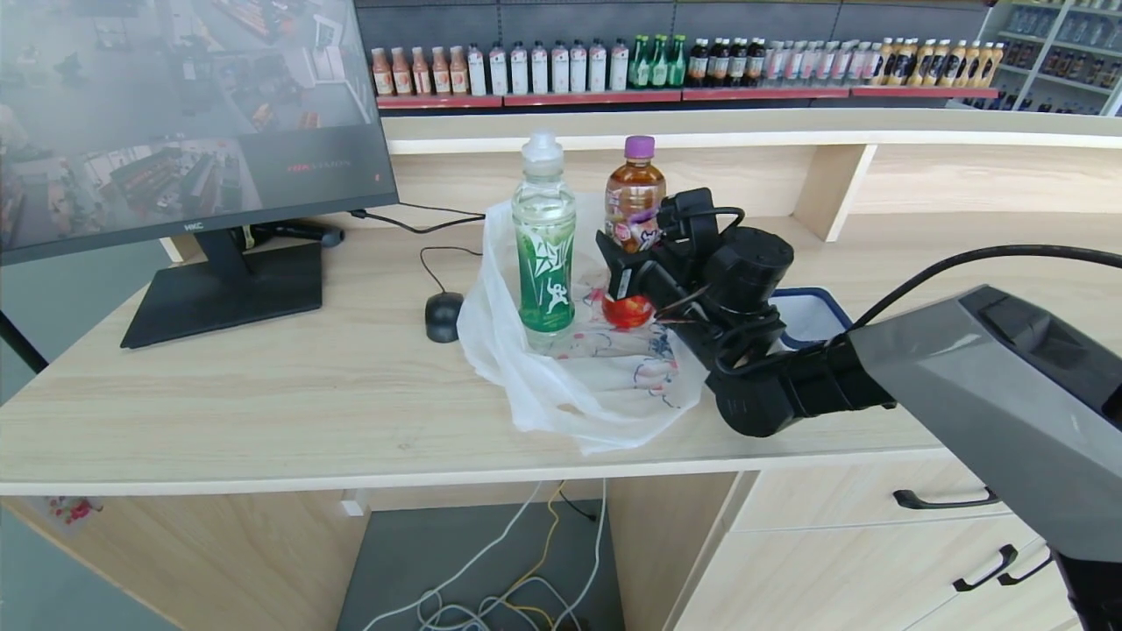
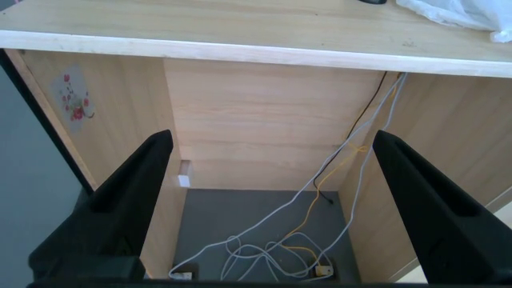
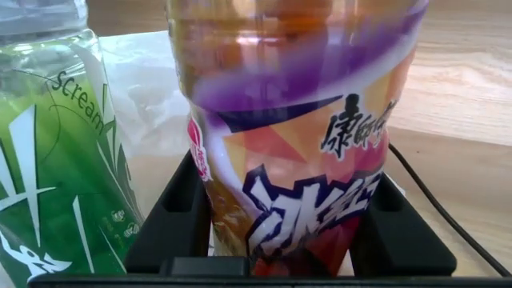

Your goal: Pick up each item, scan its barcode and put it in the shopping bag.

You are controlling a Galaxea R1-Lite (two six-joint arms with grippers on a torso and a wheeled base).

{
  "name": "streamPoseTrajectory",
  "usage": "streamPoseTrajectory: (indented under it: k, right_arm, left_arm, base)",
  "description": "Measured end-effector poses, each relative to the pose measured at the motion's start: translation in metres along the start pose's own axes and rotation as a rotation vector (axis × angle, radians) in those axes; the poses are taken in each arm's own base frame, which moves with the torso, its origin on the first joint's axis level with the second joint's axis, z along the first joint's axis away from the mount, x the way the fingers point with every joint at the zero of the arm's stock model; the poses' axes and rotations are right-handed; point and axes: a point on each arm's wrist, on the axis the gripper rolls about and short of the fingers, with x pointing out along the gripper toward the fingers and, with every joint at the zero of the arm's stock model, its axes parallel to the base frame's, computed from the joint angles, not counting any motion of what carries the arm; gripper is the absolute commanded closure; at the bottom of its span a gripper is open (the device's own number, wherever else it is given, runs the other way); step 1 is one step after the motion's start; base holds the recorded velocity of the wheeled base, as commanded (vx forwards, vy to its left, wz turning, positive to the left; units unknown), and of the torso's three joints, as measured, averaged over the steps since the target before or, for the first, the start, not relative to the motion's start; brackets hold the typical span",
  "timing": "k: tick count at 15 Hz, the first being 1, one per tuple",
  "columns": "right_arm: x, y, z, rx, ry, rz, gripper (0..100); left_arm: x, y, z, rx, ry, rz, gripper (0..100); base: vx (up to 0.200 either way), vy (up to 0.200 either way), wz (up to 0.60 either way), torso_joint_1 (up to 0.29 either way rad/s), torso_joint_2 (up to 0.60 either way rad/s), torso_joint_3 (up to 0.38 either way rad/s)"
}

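Observation:
A brown tea bottle (image 1: 635, 197) with a purple cap stands upright on the white shopping bag (image 1: 570, 386), which lies spread on the counter. My right gripper (image 1: 628, 267) is shut on the bottle's lower half; in the right wrist view the tea bottle (image 3: 296, 136) sits between the two black fingers (image 3: 180, 212). Right beside it stands a clear bottle with a green label (image 1: 544, 241), also on the bag, and seen again as the green bottle (image 3: 56, 152). My left gripper (image 2: 272, 140) hangs open in front of the counter, holding nothing.
A monitor (image 1: 175, 105) on its stand fills the counter's left, with a black mouse (image 1: 443, 315) and cables near the bag. A blue-rimmed tray (image 1: 815, 311) lies behind my right arm. A raised wooden ledge (image 1: 701, 131) backs the counter. Loose cables (image 2: 272, 248) lie underneath.

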Motion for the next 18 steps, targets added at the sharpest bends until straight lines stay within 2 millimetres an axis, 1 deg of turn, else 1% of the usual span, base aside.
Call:
streamPoseTrajectory:
  k: [3, 8, 12, 13, 18]
  right_arm:
    - [-0.0003, 0.0008, -0.0040, -0.004, 0.004, -0.002, 100]
    - [-0.0009, 0.0017, -0.0039, -0.004, 0.001, -0.001, 100]
    - [-0.0067, 0.0021, -0.0074, -0.002, 0.032, 0.003, 100]
    - [-0.0082, 0.0024, -0.0082, -0.001, 0.039, 0.006, 0]
    - [-0.0095, 0.0022, -0.0076, 0.001, 0.041, 0.006, 0]
  left_arm:
    - [0.0000, 0.0000, 0.0000, 0.000, 0.000, 0.000, 0]
    - [0.0000, 0.0000, 0.0000, 0.000, 0.000, 0.000, 0]
    - [0.0000, 0.0000, 0.0000, 0.000, 0.000, 0.000, 0]
    - [0.0000, 0.0000, 0.0000, 0.000, 0.000, 0.000, 0]
    - [0.0000, 0.0000, 0.0000, 0.000, 0.000, 0.000, 0]
  base:
    - [0.000, 0.000, 0.00, 0.000, 0.00, 0.000]
    - [0.000, 0.000, 0.00, 0.000, 0.00, 0.000]
    - [0.000, 0.000, 0.00, 0.000, 0.00, 0.000]
    - [0.000, 0.000, 0.00, 0.000, 0.00, 0.000]
    - [0.000, 0.000, 0.00, 0.000, 0.00, 0.000]
